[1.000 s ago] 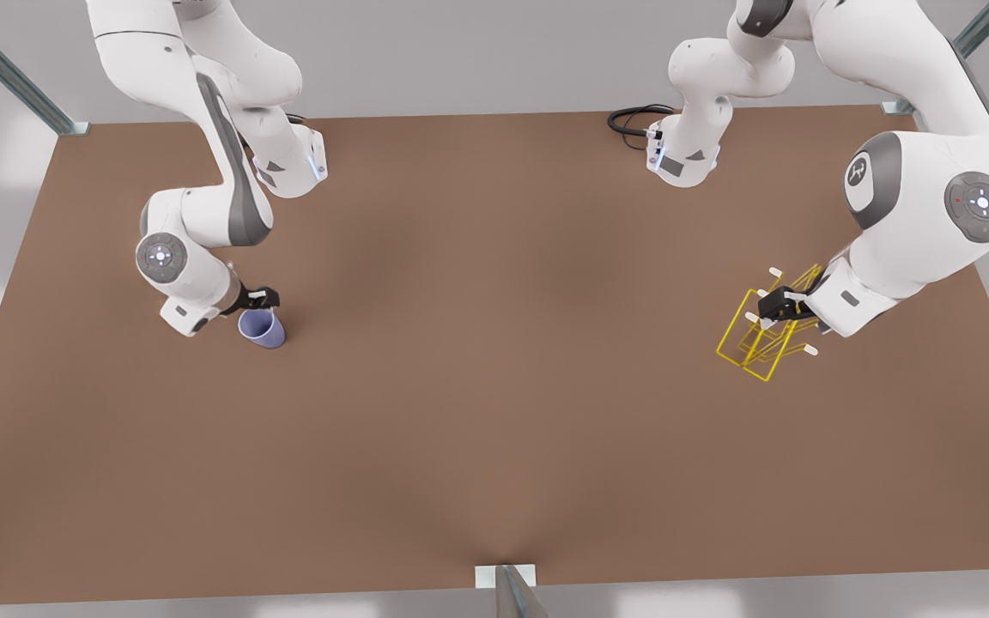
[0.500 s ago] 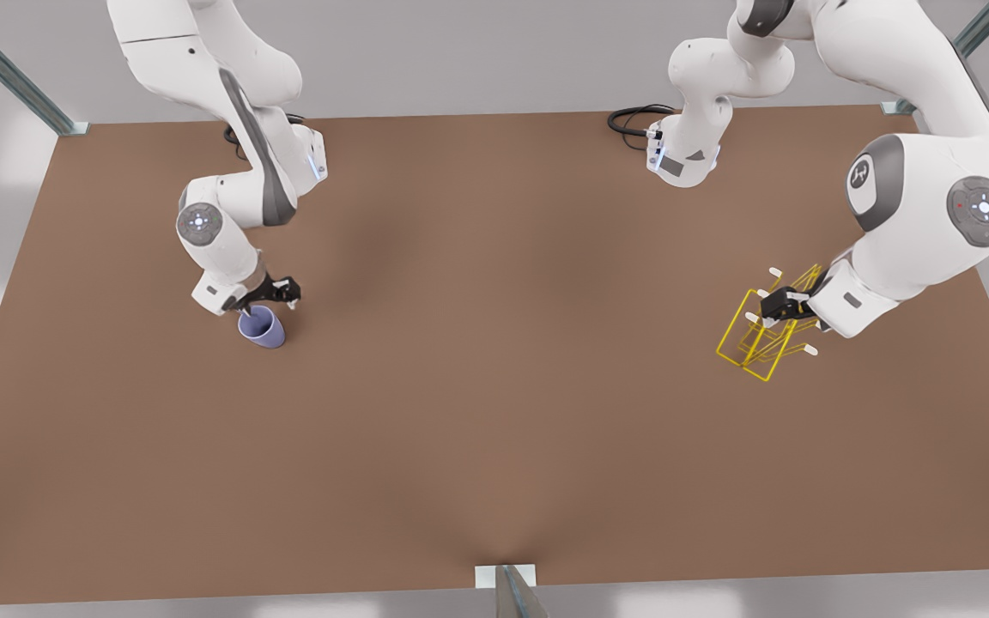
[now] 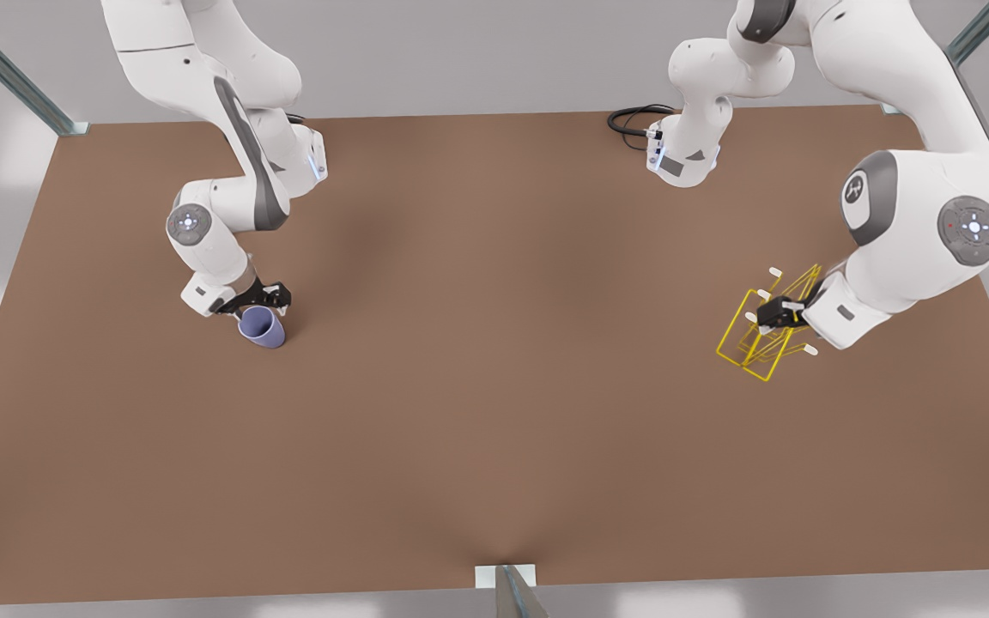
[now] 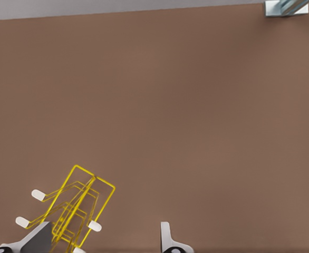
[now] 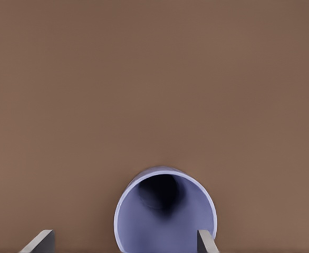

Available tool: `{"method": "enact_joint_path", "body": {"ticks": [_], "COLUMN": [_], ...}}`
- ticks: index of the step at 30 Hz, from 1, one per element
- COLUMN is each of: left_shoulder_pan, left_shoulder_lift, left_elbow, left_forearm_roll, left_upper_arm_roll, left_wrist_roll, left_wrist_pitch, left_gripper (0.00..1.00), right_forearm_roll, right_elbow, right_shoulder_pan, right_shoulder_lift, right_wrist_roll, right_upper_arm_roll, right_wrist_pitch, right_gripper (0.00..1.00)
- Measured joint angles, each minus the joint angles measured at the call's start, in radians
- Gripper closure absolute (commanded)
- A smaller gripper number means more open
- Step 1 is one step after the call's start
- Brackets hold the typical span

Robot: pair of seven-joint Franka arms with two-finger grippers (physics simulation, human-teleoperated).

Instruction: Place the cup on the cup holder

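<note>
The lavender-blue cup (image 3: pixel 263 329) stands upright on the brown table at the front view's left. My right gripper (image 3: pixel 259 299) hovers just behind and above it. In the right wrist view the cup (image 5: pixel 165 221) shows its open mouth, and the right gripper (image 5: pixel 124 233) is open with one finger well left of the cup and the other overlapping the right part of the rim. The yellow wire cup holder (image 3: pixel 756 343) sits at the front view's right. My left gripper (image 3: pixel 770 315) is down over its white-capped prongs. In the left wrist view the cup holder (image 4: pixel 83 205) lies between the spread fingers of the open left gripper (image 4: pixel 102 233).
A black cable (image 3: pixel 632 120) loops beside the arm base at the back edge. Metal frame posts stand at the table's far corners, and a bracket (image 3: pixel 505 573) sits at the middle of the front edge. Bare brown tabletop (image 3: pixel 494 343) stretches between cup and holder.
The right arm's elbow swung toward the middle and its gripper turned, staying just behind the cup. The left gripper dipped slightly lower onto the cup holder. Cup and holder have not moved.
</note>
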Motion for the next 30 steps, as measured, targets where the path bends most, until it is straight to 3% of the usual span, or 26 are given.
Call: {"method": "enact_joint_path", "body": {"ticks": [17, 21, 24, 25, 28, 29, 30], "left_shoulder_pan": [0.003, 0.003, 0.003, 0.003, 0.003, 0.003, 0.003], "left_shoulder_lift": [0.014, 0.014, 0.015, 0.015, 0.016, 0.017, 0.017], "left_elbow": [0.000, 0.000, 0.000, -0.001, -0.001, -0.001, -0.001], "left_forearm_roll": [0.001, 0.000, 0.000, 0.000, 0.000, 0.000, 0.000], "left_upper_arm_roll": [0.000, 0.000, 0.000, 0.000, 0.000, 0.000, 0.000], "left_wrist_roll": [0.001, 0.001, 0.001, 0.001, 0.001, 0.001, 0.001], "left_wrist_pitch": [0.001, 0.000, 0.000, 0.000, 0.000, 0.000, 0.000], "left_gripper": [0.00, 0.00, 0.00, 0.00, 0.00, 0.00, 0.00], "right_forearm_roll": [0.001, 0.001, 0.002, 0.002, 0.002, 0.002, 0.003], "right_elbow": [-0.008, -0.008, -0.018, -0.019, -0.022, -0.022, -0.022], "right_shoulder_pan": [0.009, 0.025, 0.018, 0.016, 0.014, 0.015, 0.016], "right_shoulder_lift": [0.118, 0.124, 0.124, 0.125, 0.142, 0.144, 0.144], "right_wrist_roll": [-0.003, -0.003, -0.003, -0.004, -0.004, -0.005, -0.005], "right_upper_arm_roll": [0.001, 0.001, 0.001, 0.001, 0.001, 0.001, 0.001], "right_wrist_pitch": [0.088, 0.097, 0.100, 0.101, 0.104, 0.104, 0.104], "right_gripper": [0.00, 0.20, 0.21, 0.26, 0.29, 0.42, 0.69]}}
